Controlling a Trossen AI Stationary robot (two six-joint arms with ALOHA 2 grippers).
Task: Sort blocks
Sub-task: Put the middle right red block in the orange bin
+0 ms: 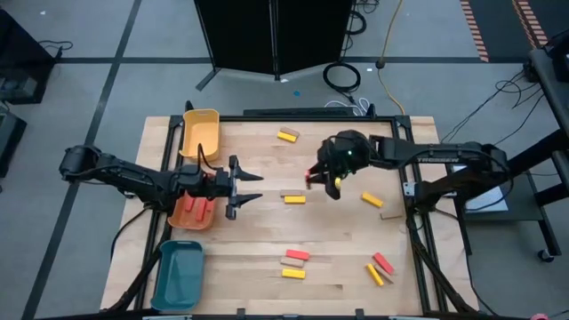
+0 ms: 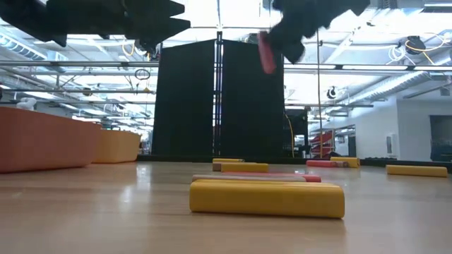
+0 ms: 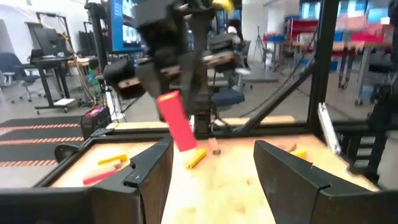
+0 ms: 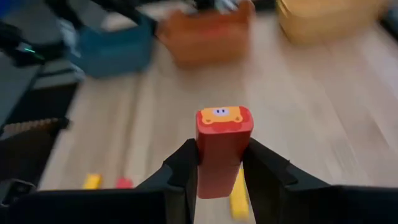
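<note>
My right gripper (image 1: pixel 320 178) hangs above the table's middle, shut on a red block (image 4: pixel 224 149). The same block shows in the low view (image 2: pixel 266 51) and the left wrist view (image 3: pixel 177 121). My left gripper (image 1: pixel 247 188) is open and stands level above the table beside the orange tray (image 1: pixel 182 216), pointing toward the right gripper and touching nothing. Red blocks (image 1: pixel 202 209) lie in the orange tray. Yellow blocks (image 1: pixel 294 199), red blocks (image 1: pixel 296 255) and tan blocks (image 1: pixel 391 214) lie flat and scattered on the table. My right gripper pinches the red block by its two long sides (image 4: pixel 202 168) between the two fingers (image 4: pixel 183 171). The block lies across the fingers, and its free end with a small sticker (image 4: pixel 222 116) sticks out from between the fingertips. It is lifted clear of the table and tilts downward (image 2: pixel 266 51).
A yellow tray (image 1: pixel 200 133) sits at the far left and a teal tray (image 1: pixel 178 276) at the near left. Loose blocks lie near the far edge (image 1: pixel 287 135), the near middle (image 1: pixel 293 274) and the near right (image 1: pixel 384 263). A yellow block and a tan block lie on the wood between the grippers.
</note>
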